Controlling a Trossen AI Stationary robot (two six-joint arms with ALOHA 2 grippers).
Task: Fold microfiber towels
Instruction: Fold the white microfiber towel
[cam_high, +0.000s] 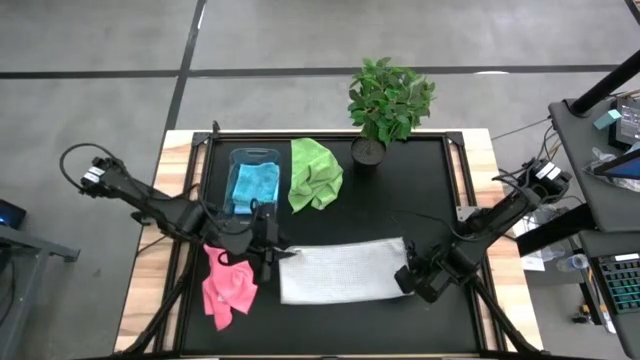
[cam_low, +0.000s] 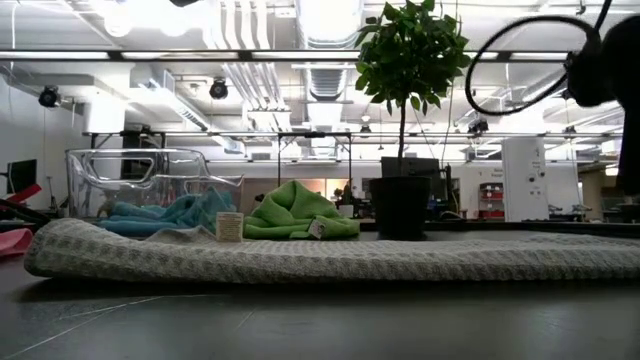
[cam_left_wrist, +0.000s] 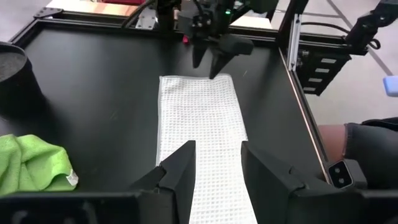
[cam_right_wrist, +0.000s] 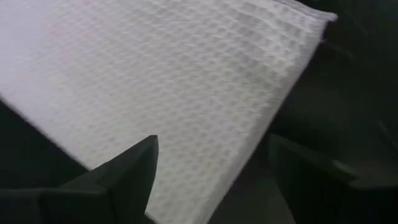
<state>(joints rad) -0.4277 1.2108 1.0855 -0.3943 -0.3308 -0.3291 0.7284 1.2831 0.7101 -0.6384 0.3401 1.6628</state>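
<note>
The pale grey-white towel (cam_high: 340, 270) lies flat on the black table (cam_high: 420, 180) as a long folded strip near the front edge. My left gripper (cam_left_wrist: 216, 168) hovers open above the strip's left end, which shows between its fingers. My right gripper (cam_high: 408, 275) stands open over the strip's right end (cam_right_wrist: 186, 81), its fingers spread either side of that end. A pink towel (cam_high: 228, 285) lies crumpled at the front left. A lime green towel (cam_high: 315, 172) lies bunched at the back. A light blue towel (cam_high: 255, 185) sits in the clear bin (cam_high: 255, 155).
A potted plant (cam_high: 385, 105) stands at the back, right of the green towel. The table has a raised frame (cam_left_wrist: 292, 56) along its edges. Bare black tabletop lies right of the plant and behind the folded strip.
</note>
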